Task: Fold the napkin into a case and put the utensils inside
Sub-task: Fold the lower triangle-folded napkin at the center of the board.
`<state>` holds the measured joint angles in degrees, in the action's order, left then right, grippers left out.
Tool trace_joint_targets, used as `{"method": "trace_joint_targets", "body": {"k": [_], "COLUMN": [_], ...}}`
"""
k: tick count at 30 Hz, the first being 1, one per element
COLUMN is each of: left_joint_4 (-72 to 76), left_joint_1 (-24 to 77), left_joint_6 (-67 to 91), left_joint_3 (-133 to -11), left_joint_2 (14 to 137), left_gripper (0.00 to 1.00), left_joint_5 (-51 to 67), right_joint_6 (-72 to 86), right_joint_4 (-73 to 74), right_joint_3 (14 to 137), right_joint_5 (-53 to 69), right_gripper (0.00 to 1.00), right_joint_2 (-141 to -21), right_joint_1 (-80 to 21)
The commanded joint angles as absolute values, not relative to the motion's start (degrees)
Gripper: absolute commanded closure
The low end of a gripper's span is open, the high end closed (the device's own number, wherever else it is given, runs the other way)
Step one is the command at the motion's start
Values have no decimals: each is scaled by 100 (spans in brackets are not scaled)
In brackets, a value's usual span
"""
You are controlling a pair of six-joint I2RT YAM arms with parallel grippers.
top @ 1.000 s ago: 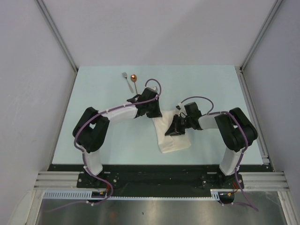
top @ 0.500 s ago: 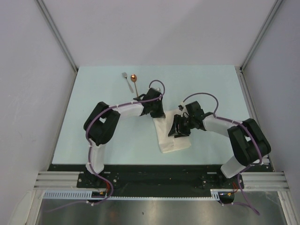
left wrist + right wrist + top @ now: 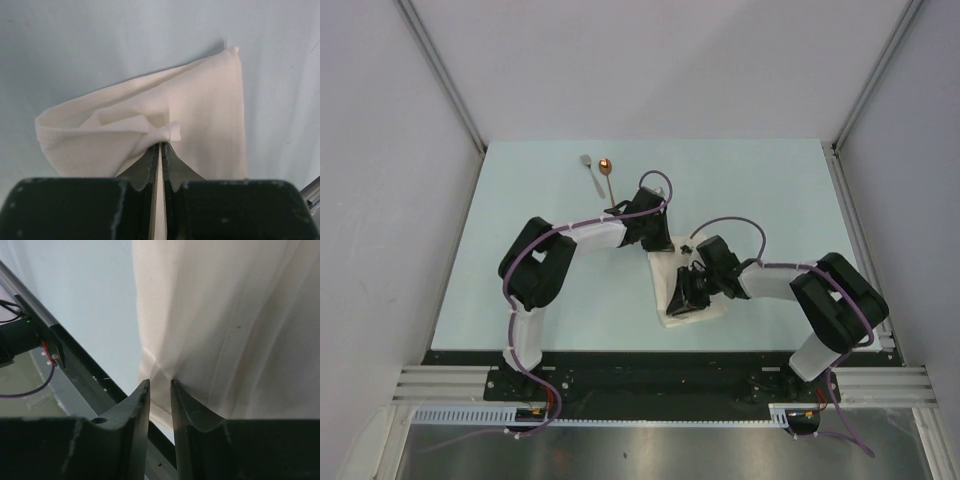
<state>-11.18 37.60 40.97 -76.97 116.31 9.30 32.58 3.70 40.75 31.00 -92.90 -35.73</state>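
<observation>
The cream napkin (image 3: 667, 270) lies folded into a longish layered piece at the middle of the table. My left gripper (image 3: 657, 243) is at its far end, shut on a bunched fold of the napkin (image 3: 200, 105); in the left wrist view the cloth puckers at the left gripper (image 3: 161, 143). Over the near end, my right gripper (image 3: 678, 300) has its jaws a narrow gap apart, and the right gripper (image 3: 160, 382) touches the napkin (image 3: 230, 315) near its edge. The silver fork (image 3: 588, 168) and the copper-bowled spoon (image 3: 607, 171) lie side by side at the far left, apart from both grippers.
The pale table (image 3: 770, 190) ends in a black rail (image 3: 660, 365) at the near edge, close in front of the napkin's near end. That black rail (image 3: 75, 375) and a cable show in the right wrist view. Grey walls enclose the table on three sides.
My right gripper let go of the napkin, moved toward the near edge along the cloth, and its jaws narrowed again. The left arm shifted slightly right at first and keeps its pinch.
</observation>
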Motion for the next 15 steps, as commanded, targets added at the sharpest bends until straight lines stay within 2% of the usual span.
{"method": "trace_joint_targets", "body": {"k": [1, 6, 10, 15], "left_joint_4": [-1002, -1072, -1151, -1125], "left_joint_1": [3727, 3718, 3718, 3726], "left_joint_6": [3999, 3938, 3885, 3894], "left_joint_3": [-7866, -7954, -8016, -8007], "left_joint_2": [11707, 11786, 11821, 11874], "left_gripper": [91, 92, 92, 92], "left_joint_5": [1011, 993, 993, 1002], "right_joint_6": [3832, 3490, 3340, 3761], "right_joint_4": [-869, -502, 307, -428], "right_joint_3": [3402, 3436, 3849, 3692], "right_joint_5": [3226, 3243, 3094, 3313], "right_gripper": [72, 72, 71, 71], "right_joint_2": [-9202, -9062, -8536, -8665], "right_joint_1": [-3867, -3490, -3603, -3841]}}
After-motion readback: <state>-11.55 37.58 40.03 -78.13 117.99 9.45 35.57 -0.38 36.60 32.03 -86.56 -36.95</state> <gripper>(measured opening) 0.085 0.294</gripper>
